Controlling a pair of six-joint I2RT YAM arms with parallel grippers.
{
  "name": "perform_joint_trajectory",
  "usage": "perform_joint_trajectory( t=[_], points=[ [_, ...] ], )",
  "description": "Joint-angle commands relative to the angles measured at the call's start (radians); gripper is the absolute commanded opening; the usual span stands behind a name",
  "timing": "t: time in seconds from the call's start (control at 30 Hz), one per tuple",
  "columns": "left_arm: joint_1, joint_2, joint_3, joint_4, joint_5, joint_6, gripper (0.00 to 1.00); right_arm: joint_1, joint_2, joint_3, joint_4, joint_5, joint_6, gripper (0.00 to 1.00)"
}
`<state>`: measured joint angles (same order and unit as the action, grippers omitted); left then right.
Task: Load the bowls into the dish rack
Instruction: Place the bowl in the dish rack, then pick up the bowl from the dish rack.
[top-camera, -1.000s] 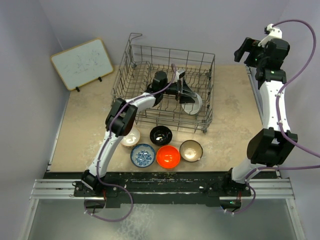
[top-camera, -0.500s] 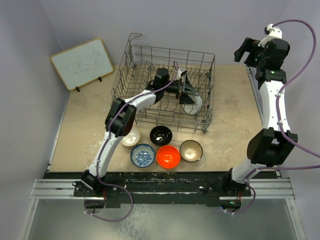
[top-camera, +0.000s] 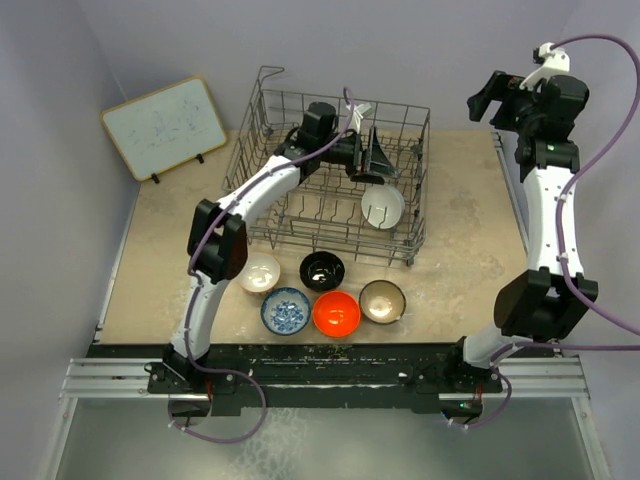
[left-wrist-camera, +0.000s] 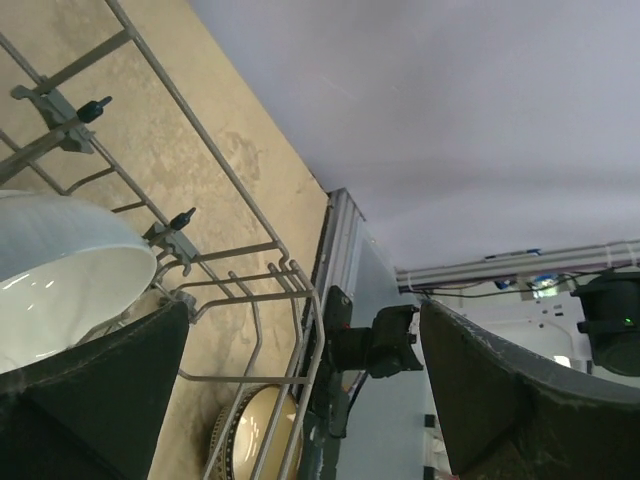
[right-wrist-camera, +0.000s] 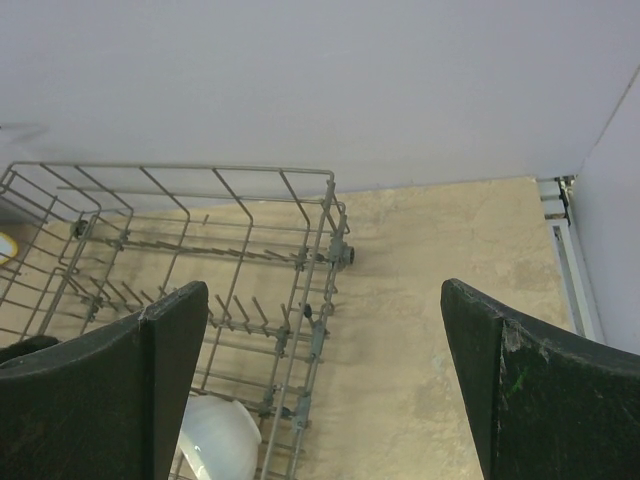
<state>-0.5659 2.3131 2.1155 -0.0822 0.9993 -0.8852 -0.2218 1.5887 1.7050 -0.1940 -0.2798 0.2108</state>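
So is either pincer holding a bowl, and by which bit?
No, nothing is held. The left pincer is open, clear of the white bowl in the dish rack; the right pincer is open and empty.

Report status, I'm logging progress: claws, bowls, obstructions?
Left claw open over dish rack, right claw open aside. White bowl racked; five bowls on table. Nothing obstructing.

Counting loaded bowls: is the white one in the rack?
In: white bowl sits within the rack; left gripper open, not holding it.
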Motion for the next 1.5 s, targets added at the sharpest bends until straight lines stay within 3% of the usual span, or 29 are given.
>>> perform_joint_trajectory(
  t=[0.0, 0.1, 0.3, 0.53, 0.73, 0.97, 1.1, 1.47],
  points=[
    [-0.026, -0.113, 0.047, -0.292, -0.182, 0.282, 0.99, -0.004, -0.034, 0.038, 0.040, -0.018, 0.017, 1.00],
    [-0.061, -0.147, 0.042, -0.409, -0.350, 0.392, 0.99, -0.012, -0.016, 0.083, 0.007, -0.051, 0.042, 1.00],
    [-0.107, -0.223, -0.082, -0.394, -0.513, 0.417, 0.88, -0.019, -0.031, 0.102, -0.014, -0.237, 0.062, 1.00],
    [-0.092, -0.518, -0.171, -0.559, -0.856, 0.591, 0.90, 0.022, -0.089, 0.026, -0.051, -0.132, 0.052, 0.96],
    [0.002, -0.833, -0.307, -0.633, -0.935, 0.661, 0.96, 0.212, -0.063, 0.058, -0.148, 0.056, 0.006, 0.95],
    [0.080, -1.073, -0.509, -0.667, -0.940, 0.695, 0.99, 0.374, -0.064, -0.089, -0.275, 0.253, -0.071, 0.93],
    [0.089, -1.134, -0.603, -0.649, -0.939, 0.698, 0.99, 0.459, -0.050, -0.132, -0.312, 0.356, -0.081, 0.93],
    [0.098, -1.194, -0.674, -0.658, -0.946, 0.718, 0.99, 0.572, 0.079, -0.175, -0.339, 0.563, -0.078, 0.84]
  ],
)
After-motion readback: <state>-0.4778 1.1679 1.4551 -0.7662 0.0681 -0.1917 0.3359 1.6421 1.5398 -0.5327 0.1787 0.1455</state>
